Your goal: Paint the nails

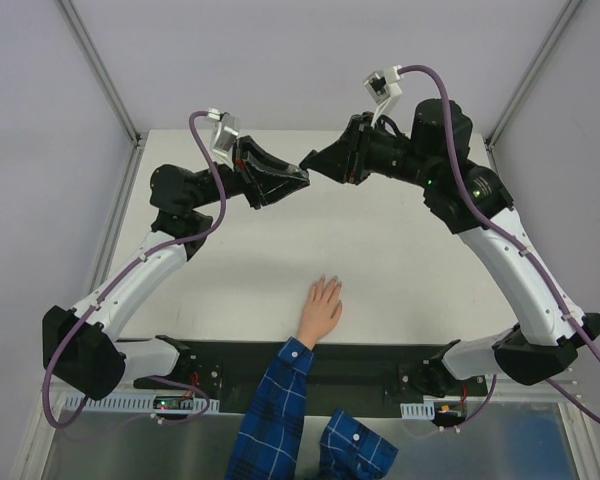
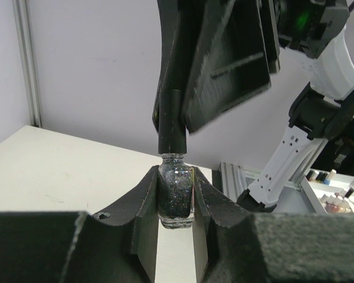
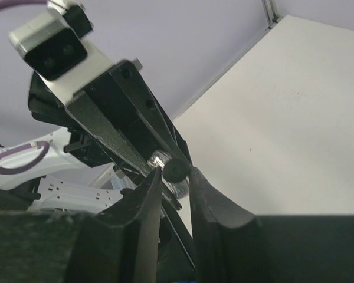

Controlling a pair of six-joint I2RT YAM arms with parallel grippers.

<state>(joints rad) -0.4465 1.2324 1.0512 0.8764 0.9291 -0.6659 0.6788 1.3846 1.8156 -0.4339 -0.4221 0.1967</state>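
Observation:
A light-skinned hand (image 1: 320, 308) with a blue plaid sleeve (image 1: 280, 400) lies flat on the table near the front edge; its nails (image 1: 326, 281) are too small to make out. My left gripper (image 2: 176, 197) is shut on a small dark glittery polish bottle (image 2: 176, 194), held up at the back of the table (image 1: 298, 176). My right gripper (image 3: 176, 172) is opening at the bottle's black cap (image 3: 174, 170), seen as a black stem above the bottle in the left wrist view (image 2: 171, 127). Both grippers meet high above the table, far behind the hand.
The white table (image 1: 400, 260) has raised metal rails at its sides. A black base plate (image 1: 360, 365) runs along the near edge. In the left wrist view a tray of other polish bottles (image 2: 336, 197) shows beyond the table's right side.

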